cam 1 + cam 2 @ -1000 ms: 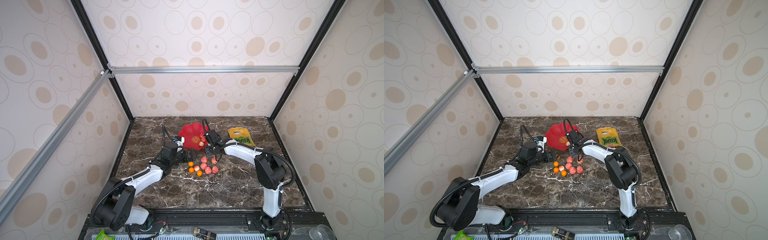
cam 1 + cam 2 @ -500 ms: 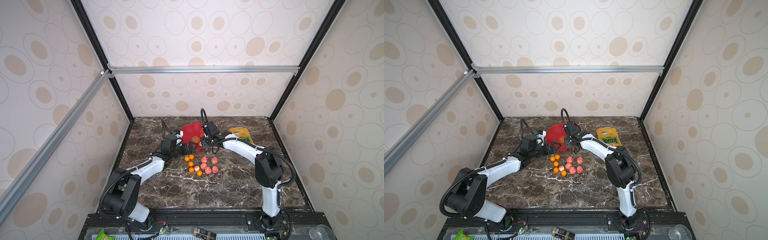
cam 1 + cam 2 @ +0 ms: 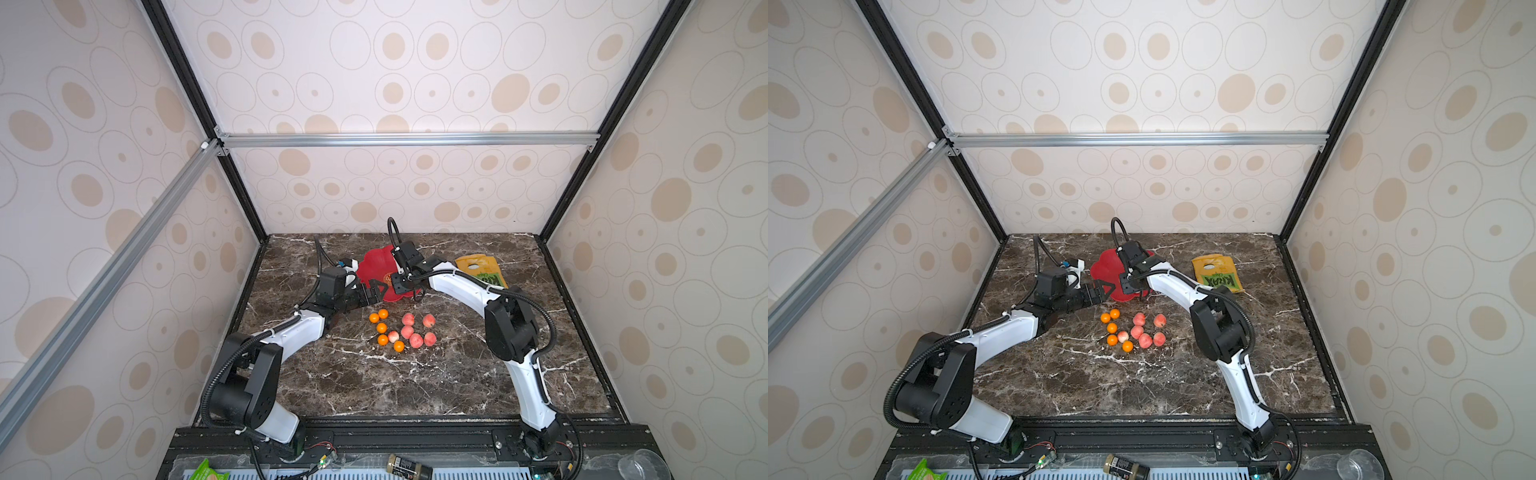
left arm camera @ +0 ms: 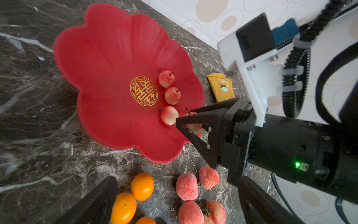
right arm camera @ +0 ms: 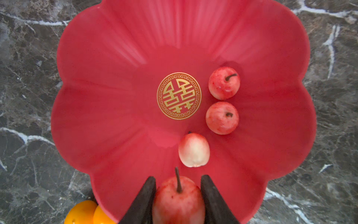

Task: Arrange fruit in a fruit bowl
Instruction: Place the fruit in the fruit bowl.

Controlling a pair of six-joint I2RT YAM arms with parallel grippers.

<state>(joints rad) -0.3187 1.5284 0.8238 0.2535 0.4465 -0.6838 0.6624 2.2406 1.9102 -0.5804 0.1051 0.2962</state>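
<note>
Dark marble table [image 3: 415, 382]: the bowl sits on its far half, the loose fruit around its middle.

Red flower-shaped fruit bowl [image 3: 374, 266]: stands near the back wall, about mid-width, upright. It has a gold mark [image 5: 178, 95] at its centre.

Yellow-green snack bag [image 3: 480, 270]: lies flat on the right-arm side of the bowl, apart from it.

Your right gripper [image 5: 178, 178]: hangs over the bowl's near rim. Its fingers [image 5: 144, 201] are clamped on a stemmed pink-red fruit [image 5: 178, 203], one on each flank, stem pointing toward the gold mark. You cannot tell whether this fruit touches the bowl.

Your left gripper [image 3: 374, 293]: low at the bowl's front-left rim, jaws wide apart with nothing between them. In the left wrist view the loose fruit on the table lies under the gap.

Inside the bowl are three small pink-red fruits:
- Two lie just beside the gold mark and close together [image 5: 224, 83].
- A paler one [image 5: 194, 149] lies between the mark and the held fruit.

On the table in front of the bowl:
- Six peach-like fruits [image 3: 407, 331] are clustered together.
- Five orange fruits [image 3: 381, 327] lie just to their left, the farthest two near the bowl's rim.
</note>
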